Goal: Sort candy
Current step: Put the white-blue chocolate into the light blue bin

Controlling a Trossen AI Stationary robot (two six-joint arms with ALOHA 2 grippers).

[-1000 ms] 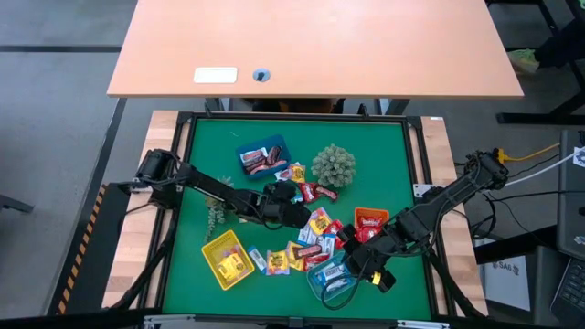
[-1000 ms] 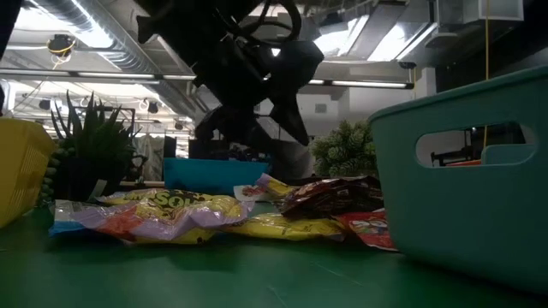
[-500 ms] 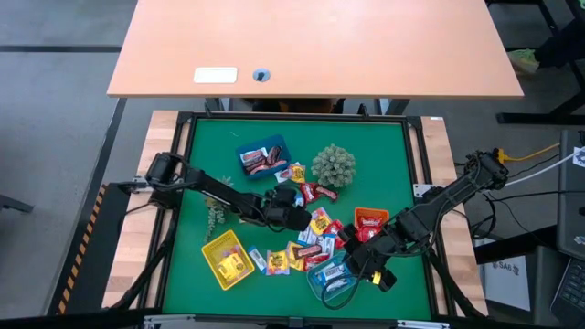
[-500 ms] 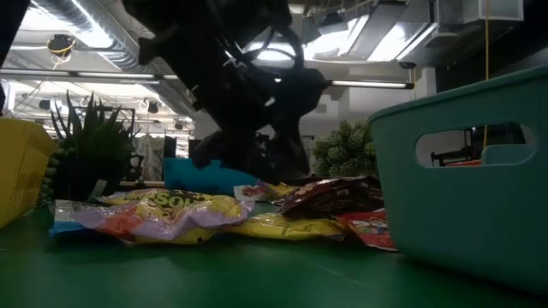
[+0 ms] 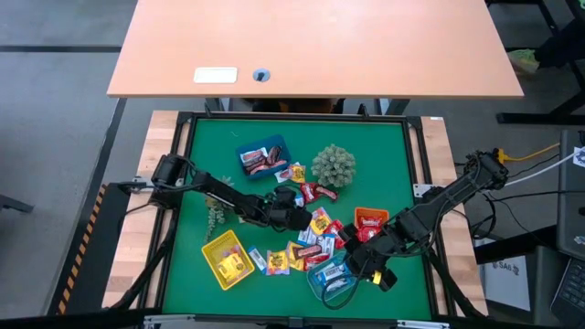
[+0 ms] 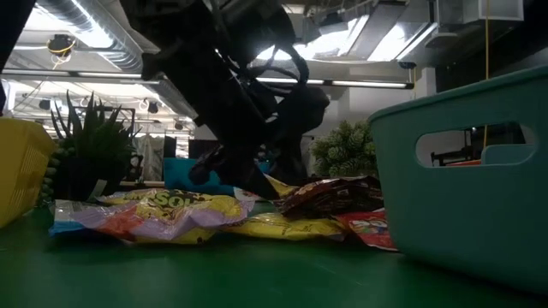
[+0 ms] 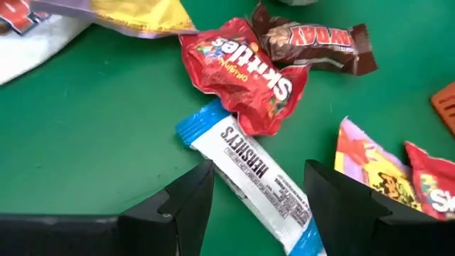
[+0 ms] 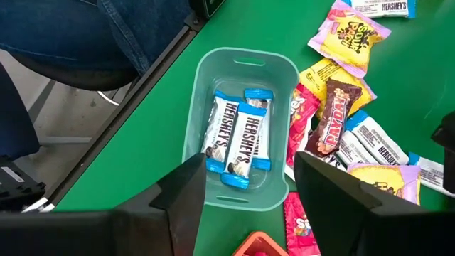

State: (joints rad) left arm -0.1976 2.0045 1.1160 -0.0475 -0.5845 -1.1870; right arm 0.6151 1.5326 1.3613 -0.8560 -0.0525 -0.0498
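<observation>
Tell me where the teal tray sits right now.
In the high view the teal tray sits at the mat's near edge, right of centre, beside the right claw; the right wrist view shows blue-and-white Hershey's bars inside it.

Left end effector [image 5: 294, 217] low, fingers spread, right end effector [image 5: 358, 267] hovering, fingers apart
</observation>
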